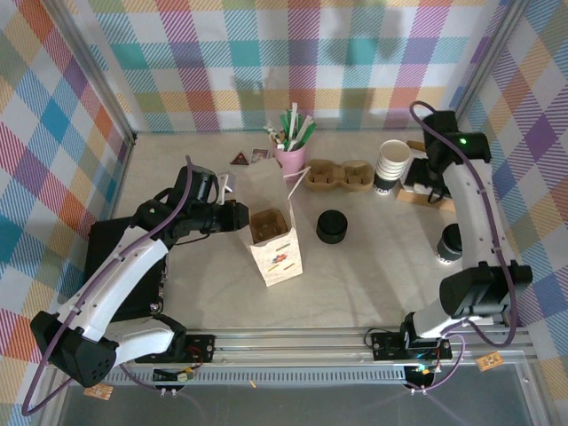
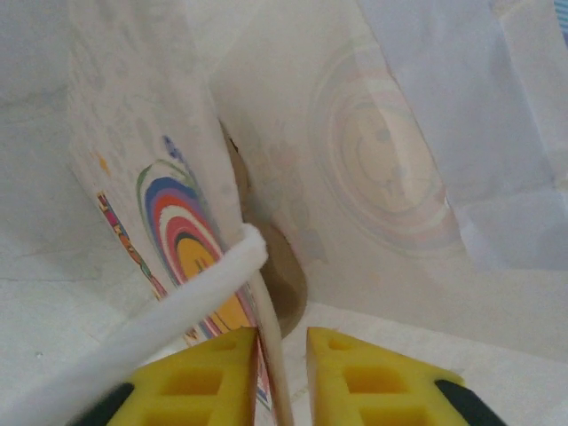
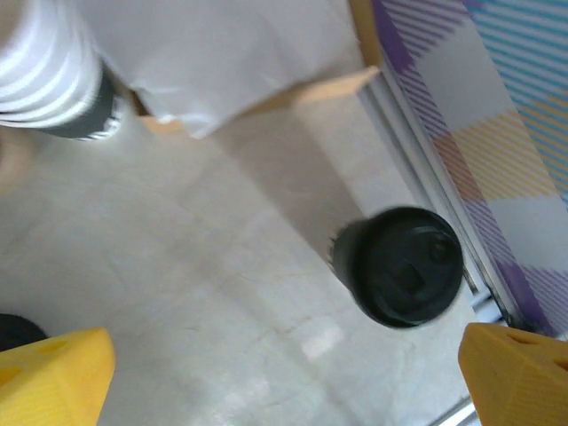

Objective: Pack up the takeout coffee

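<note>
On the table (image 1: 373, 266), the takeout coffee (image 1: 450, 244) stands upright at the far right, close to the wall rail. The right end effector (image 3: 284, 373) is spread wide above it. It's a paper cup, so probably light but squishy, and the lid might pop, so I'd grab the body below the lid. The paper bag (image 1: 271, 240) sits well apart, with the left end effector (image 2: 282, 342) narrowly parted around the edge of its paper wall. The cup stack (image 1: 390, 164) stands farther back, and the lid stack (image 1: 333, 226) lies between bag and coffee.

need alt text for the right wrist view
A coffee cup with a black lid stands on the table beside the plaid wall, seen from above. The open right gripper frames the bottom corners in yellow; a stack of white cups is top left.
</note>
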`<state>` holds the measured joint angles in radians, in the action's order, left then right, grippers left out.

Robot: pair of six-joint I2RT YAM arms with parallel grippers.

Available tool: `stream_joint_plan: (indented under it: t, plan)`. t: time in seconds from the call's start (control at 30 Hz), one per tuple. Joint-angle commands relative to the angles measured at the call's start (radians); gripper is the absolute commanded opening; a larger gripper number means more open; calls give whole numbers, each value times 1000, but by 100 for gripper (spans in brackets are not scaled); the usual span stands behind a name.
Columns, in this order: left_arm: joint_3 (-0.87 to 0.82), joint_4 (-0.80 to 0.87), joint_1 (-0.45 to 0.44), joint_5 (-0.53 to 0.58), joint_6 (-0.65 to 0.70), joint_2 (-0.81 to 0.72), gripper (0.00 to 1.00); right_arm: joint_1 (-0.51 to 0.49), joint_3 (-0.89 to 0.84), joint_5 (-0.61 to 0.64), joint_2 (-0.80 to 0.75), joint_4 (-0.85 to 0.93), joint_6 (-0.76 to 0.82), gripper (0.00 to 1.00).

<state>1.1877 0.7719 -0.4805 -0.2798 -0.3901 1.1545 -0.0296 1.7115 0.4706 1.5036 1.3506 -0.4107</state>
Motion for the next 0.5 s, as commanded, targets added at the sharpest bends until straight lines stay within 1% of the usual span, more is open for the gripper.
stream_joint_plan:
  t: [0.0, 0.07, 0.2, 0.27, 0.4, 0.47]
  plan:
    - [-7, 12, 9, -4, 4, -22, 33, 75, -79, -44, -69, 13, -12, 99]
    - [-8, 12, 10, 6, 2, -25, 38, 126, -115, -56, -86, 17, 0, 99]
    - [-7, 25, 11, 10, 3, -29, 39, 217, -178, -103, -116, 20, 9, 99]
    - [-5, 33, 12, 7, 9, -29, 38, 241, -215, -119, -143, 7, 14, 100]
    - [-2, 40, 15, 9, 14, -31, 33, 304, -275, -190, -183, -20, 25, 92]
    - [1, 43, 16, 6, 18, -27, 30, 325, -298, -209, -186, -27, 26, 91]
